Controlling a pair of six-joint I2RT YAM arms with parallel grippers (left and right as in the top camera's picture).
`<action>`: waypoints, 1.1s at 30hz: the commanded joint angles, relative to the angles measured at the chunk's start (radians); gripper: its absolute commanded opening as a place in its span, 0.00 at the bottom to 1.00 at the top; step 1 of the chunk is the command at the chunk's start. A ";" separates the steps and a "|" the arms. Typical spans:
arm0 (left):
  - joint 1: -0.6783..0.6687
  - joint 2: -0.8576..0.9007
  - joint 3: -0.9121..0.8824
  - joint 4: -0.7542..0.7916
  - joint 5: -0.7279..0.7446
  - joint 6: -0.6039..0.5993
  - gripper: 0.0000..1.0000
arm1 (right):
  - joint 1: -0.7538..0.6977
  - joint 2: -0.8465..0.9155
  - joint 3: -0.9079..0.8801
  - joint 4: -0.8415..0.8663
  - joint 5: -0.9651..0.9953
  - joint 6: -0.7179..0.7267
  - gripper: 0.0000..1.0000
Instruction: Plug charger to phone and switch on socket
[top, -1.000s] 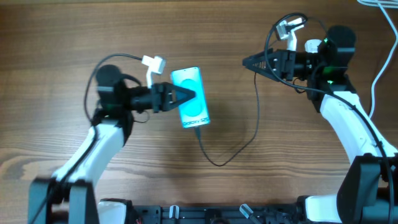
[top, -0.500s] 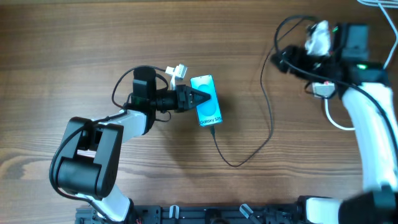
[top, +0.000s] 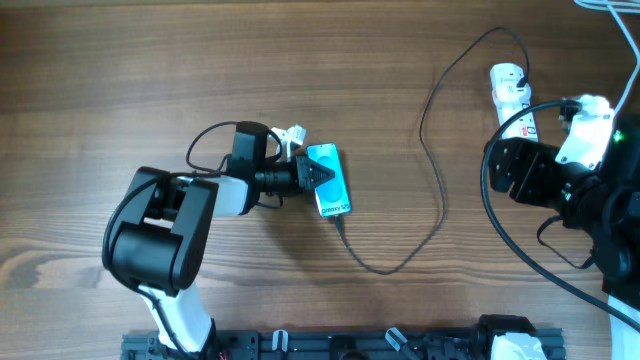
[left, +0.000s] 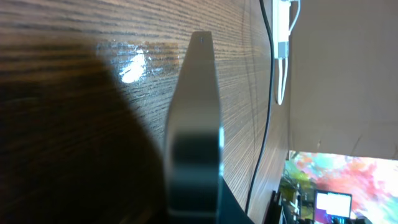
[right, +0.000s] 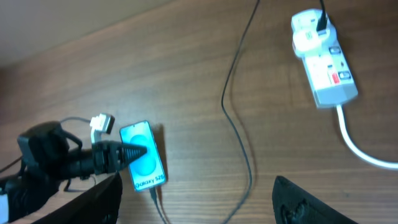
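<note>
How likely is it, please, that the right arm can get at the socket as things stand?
Probably yes. The socket lies uncovered ahead of the open right pincer, with nothing between them; the charger plugs in at its far end, clear of the red switch.

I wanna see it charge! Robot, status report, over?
Left gripper shut, tip over phone. Right gripper open, away from socket. Charger meets phone's end, looks plugged. Nothing blocking socket.
</note>
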 joint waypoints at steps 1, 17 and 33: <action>-0.005 0.066 0.002 -0.003 -0.027 0.066 0.07 | -0.004 -0.003 0.003 -0.025 0.018 -0.010 0.77; -0.006 0.163 0.002 -0.042 -0.066 0.085 0.29 | -0.004 -0.003 0.003 -0.072 0.018 -0.018 0.79; -0.011 0.163 0.002 -0.268 -0.329 -0.011 0.23 | -0.004 0.001 -0.003 -0.073 0.019 -0.018 0.84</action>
